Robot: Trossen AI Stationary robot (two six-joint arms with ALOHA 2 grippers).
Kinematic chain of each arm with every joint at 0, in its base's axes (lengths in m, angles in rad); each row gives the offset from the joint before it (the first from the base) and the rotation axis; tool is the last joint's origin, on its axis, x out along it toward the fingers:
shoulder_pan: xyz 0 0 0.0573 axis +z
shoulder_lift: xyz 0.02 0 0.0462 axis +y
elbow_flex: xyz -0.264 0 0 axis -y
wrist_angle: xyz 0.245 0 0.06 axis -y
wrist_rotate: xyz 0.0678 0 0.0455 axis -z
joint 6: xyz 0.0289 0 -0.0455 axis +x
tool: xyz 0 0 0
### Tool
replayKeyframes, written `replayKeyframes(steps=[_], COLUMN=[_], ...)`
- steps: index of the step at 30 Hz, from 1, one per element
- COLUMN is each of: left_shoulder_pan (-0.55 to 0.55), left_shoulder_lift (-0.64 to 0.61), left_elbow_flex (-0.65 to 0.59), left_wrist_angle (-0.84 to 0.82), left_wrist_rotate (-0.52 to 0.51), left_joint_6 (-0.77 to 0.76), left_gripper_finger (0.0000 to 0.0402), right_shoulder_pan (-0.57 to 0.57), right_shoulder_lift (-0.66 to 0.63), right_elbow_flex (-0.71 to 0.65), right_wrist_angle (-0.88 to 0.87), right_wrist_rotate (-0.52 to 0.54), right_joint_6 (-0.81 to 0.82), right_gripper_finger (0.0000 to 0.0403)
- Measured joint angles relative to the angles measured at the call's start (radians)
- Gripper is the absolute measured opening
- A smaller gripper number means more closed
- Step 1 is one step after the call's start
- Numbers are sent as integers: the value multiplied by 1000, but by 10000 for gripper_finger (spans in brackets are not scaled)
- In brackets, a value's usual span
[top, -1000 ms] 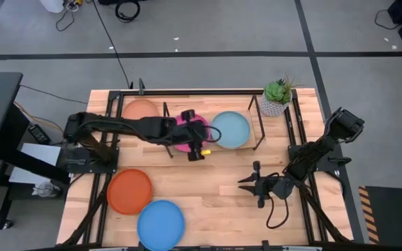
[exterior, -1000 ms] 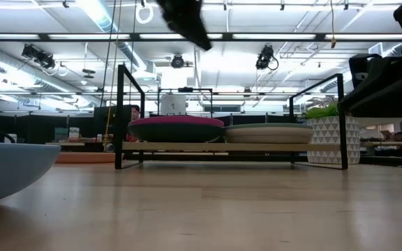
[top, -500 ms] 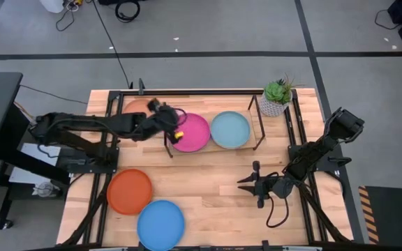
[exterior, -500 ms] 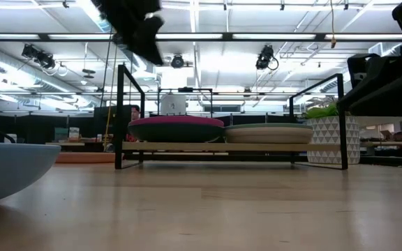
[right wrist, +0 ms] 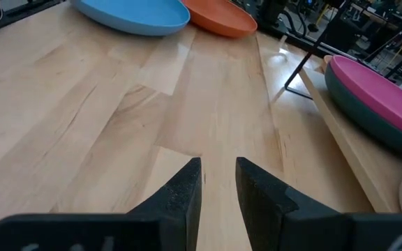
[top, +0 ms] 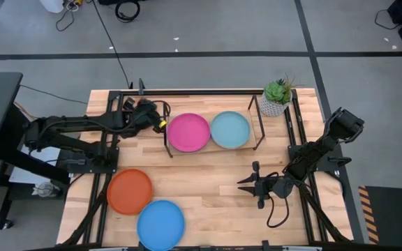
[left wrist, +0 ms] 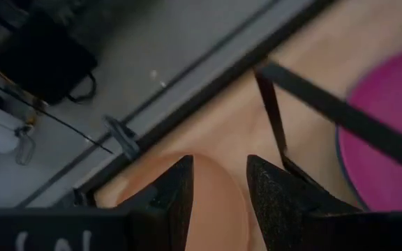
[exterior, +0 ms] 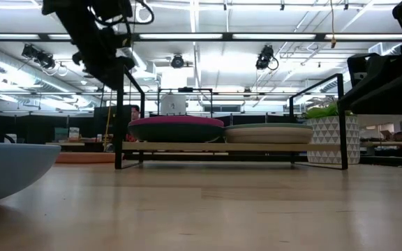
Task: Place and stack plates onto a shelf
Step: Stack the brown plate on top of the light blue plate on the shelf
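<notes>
My left gripper (top: 147, 110) hangs open above the table's far left part, just left of the shelf (top: 259, 123). In the left wrist view its fingers (left wrist: 175, 199) stand over the peach plate (left wrist: 216, 203), which lies on the table; the arm hides that plate in the high view. On the shelf, the magenta plate (top: 188, 132) tops the left stack and the light teal plate (top: 230, 130) tops the right one. The orange plate (top: 129, 190) and the blue plate (top: 160, 223) lie on the table near its near left corner. My right gripper (top: 245, 183) rests open low over the near right part.
A potted plant (top: 276, 97) stands at the far right corner beside the shelf. The shelf's black rods (left wrist: 326, 104) rise close to my left gripper. A black frame (top: 187, 90) edges the table. Bare wood (top: 208, 188) lies between the shelf and the near edge.
My left gripper has drawn back from the near rim of the magenta plate, out past the shelf's left end toward the table's far left, and now hangs over the peach plate. The magenta plate stays on the left stack. The right arm has kept still.
</notes>
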Motion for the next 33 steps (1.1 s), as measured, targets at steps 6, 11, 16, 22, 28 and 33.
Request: replayKeyframes(steps=[6, 11, 16, 22, 28, 33], left_shoulder_pan=[10, 10, 10, 17, 80, 110], left_shoulder_lift=[0, 0, 0, -7, -6, -6], left_elbow_flex=[-35, -79, -177, -306, -392, -447], left_wrist_angle=[-71, -133, -113, 85, 191, 304], left_wrist_rotate=[100, 109, 151, 287, 300, 305], left_joint_6=[-8, -2, -24, -50, -37, 21], left_gripper_finger=[141, 141, 141, 141, 141, 141], right_shoulder_pan=[0, 0, 0, 0, 0, 0], right_shoulder_lift=[0, 0, 0, 0, 0, 0], right_elbow_flex=[0, 0, 0, 0, 0, 0], right_wrist_angle=[-2, -6, -5, 0, 1, 1], right_wrist_rotate=[-2, -4, -4, -4, -8, -8], right_joint_6=[6, 17, 22, 22, 22, 20], right_gripper_finger=[96, 96, 96, 96, 96, 96])
